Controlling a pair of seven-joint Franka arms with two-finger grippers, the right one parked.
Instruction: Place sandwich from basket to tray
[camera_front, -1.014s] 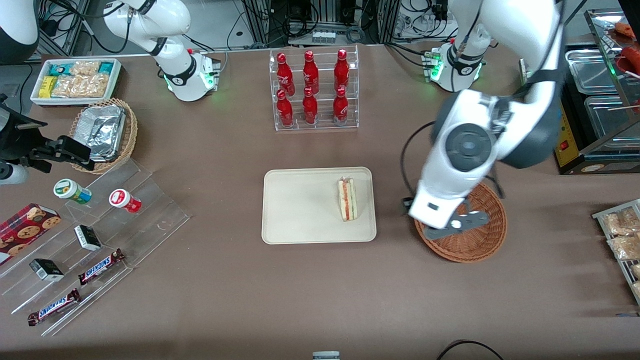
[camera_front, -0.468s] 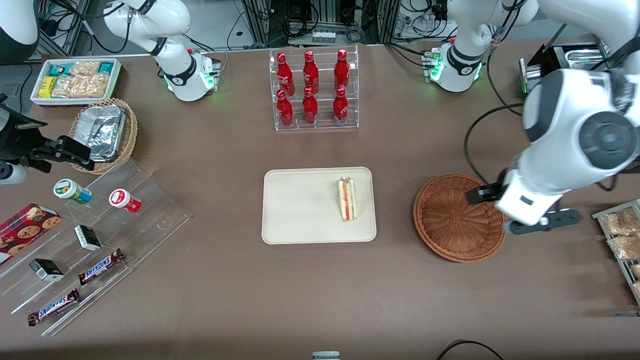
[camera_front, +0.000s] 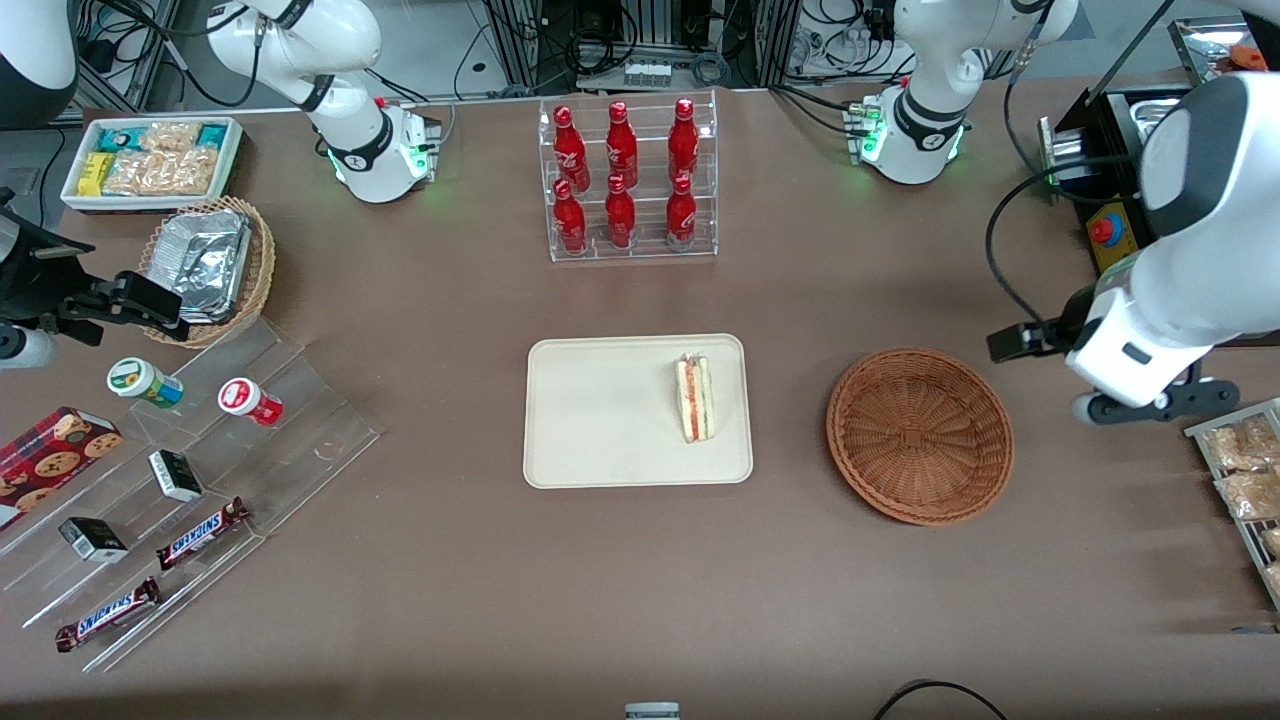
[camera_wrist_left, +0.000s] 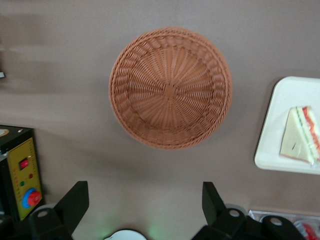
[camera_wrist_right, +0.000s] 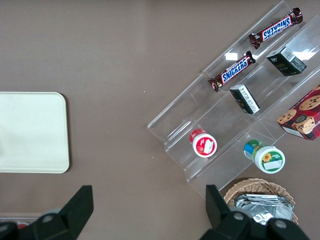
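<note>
Lying on tray (camera_front: 600, 420), sandwich (camera_front: 694, 398); tool (camera_wrist_left: 142, 205) apparently spread, empty.

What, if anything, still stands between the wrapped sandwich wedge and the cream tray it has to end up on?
Nothing visible: the wrapped triangular sandwich wedge already lies on the flat cream-beige rectangular tray. The round reddish-brown wicker basket is empty. The left arm's hand is open, holds nothing, and hangs above the table beside the basket toward the working arm's end.

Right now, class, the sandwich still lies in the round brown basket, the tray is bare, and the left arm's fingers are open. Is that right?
Not quite. The front view shows the sandwich lying on the tray; it is the basket that holds nothing. The gripper, high above the table beside the basket, does have its fingers open.
</note>
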